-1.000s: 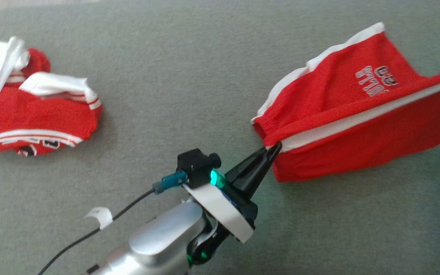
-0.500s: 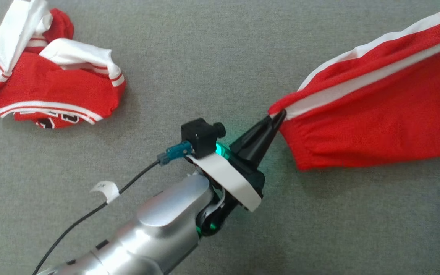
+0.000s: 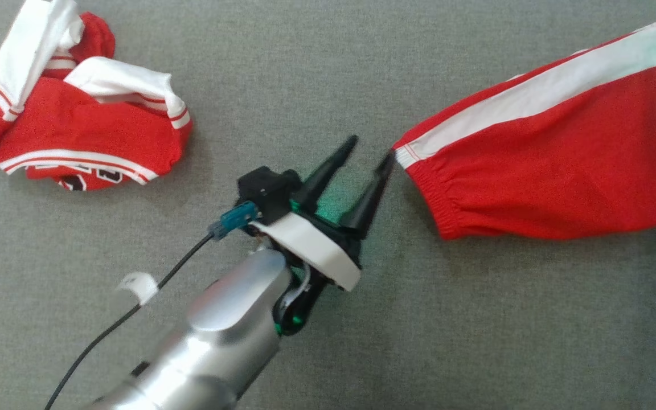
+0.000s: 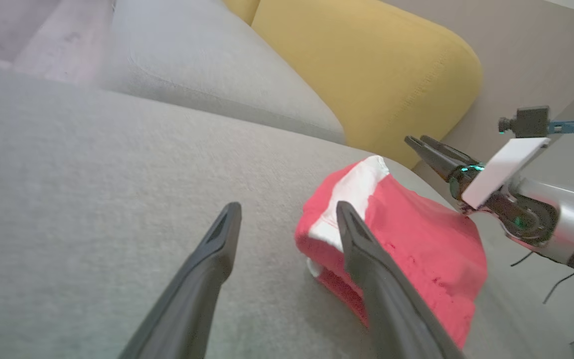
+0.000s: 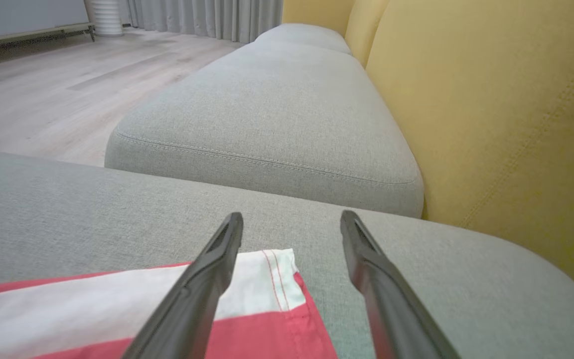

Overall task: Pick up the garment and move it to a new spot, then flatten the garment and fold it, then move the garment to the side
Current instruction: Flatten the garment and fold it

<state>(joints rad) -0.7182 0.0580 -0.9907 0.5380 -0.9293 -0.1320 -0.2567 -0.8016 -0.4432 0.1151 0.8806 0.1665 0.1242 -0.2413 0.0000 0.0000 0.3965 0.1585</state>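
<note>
Shorts (image 3: pixel 544 171) are being shown stretched across the grey cushion (image 3: pixel 305 68), at the right of the head view, with no finger closed on them. The left gripper (image 3: pixel 371 147) is being held with its jaws spread apart just beside the waistband corner, one tip nearly touching the white stripe. The right gripper (image 5: pixel 292 218) is likewise being held wide apart, over the stripe's far corner.

The cloth is probably being laid out lengthwise between the two arms so that it is lying flat for folding. The jaws are being kept at opposite ends, where corners could be taken for a fold. A crumpled jersey (image 3: pixel 77 136) is being left well apart at the upper left, seemingly outside the working spot.

From above, the shorts are being read as flat. In the left wrist view the waistband end is being shown humped, with layers raised off the cushion. A yellow backrest (image 4: pixel 366 75) and a wooden floor (image 5: pixel 43 75) are being added by the wrist views.
</note>
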